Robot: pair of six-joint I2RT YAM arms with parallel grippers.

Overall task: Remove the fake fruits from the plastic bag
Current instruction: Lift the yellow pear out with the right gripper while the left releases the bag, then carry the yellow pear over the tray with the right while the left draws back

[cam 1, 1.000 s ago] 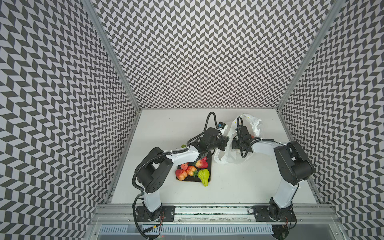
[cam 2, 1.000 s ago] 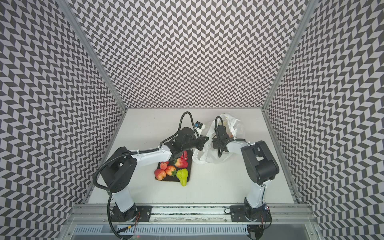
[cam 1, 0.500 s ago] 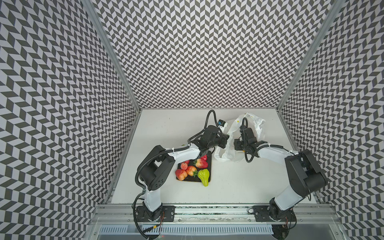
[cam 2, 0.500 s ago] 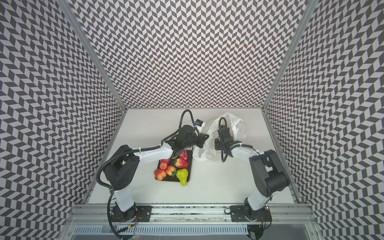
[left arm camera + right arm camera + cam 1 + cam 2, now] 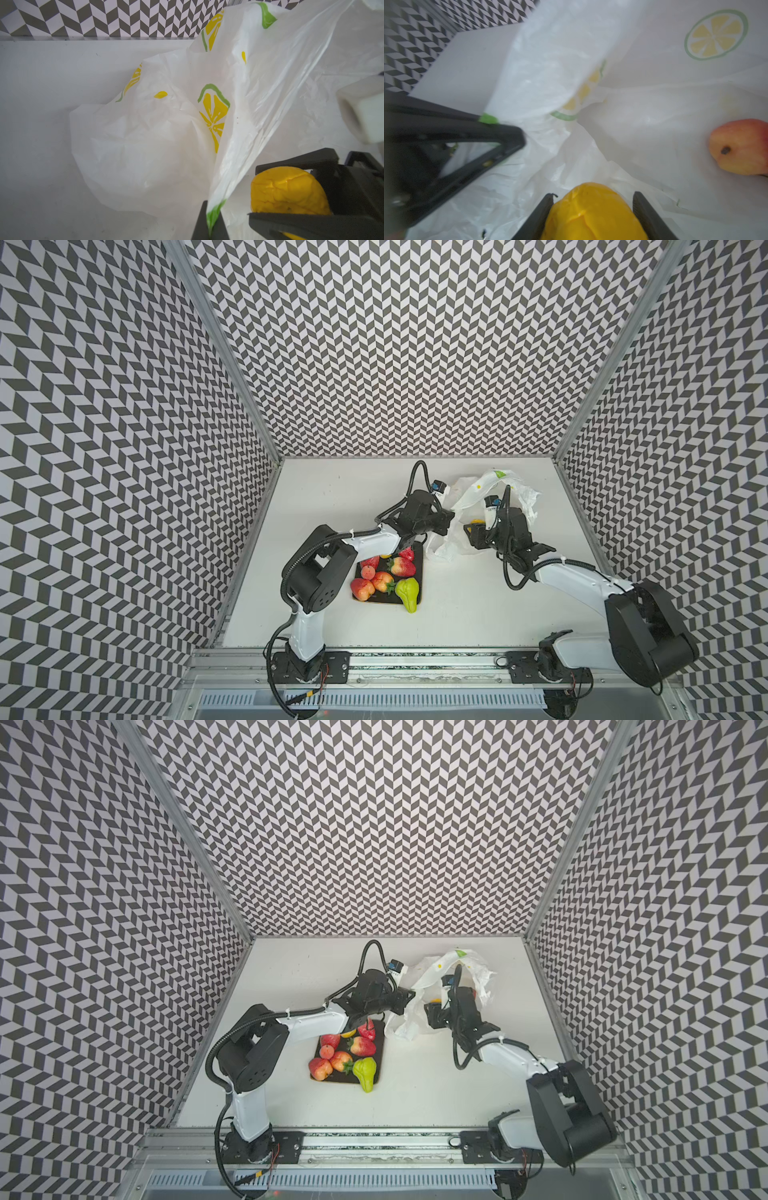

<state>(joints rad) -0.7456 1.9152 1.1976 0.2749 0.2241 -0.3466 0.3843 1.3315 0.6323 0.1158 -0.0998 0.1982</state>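
Left gripper (image 5: pixel 210 228) is clamped on the edge of the bag (image 5: pixel 490 489), right of centre in both top views. Right gripper (image 5: pixel 593 194) grasps a yellow fruit (image 5: pixel 593 218); 1 peach (image 5: pixel 741 145) lies inside. Other fruits (image 5: pixel 401 568) sit on the plate (image 5: pixel 419 562).

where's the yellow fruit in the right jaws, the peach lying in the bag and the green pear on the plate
yellow fruit (image 5: pixel 593 212), right wrist view, middle of its skin
peach (image 5: pixel 741 145), right wrist view, cheek beside the dark dimple
green pear (image 5: pixel 406 589), in a top view, its wide part
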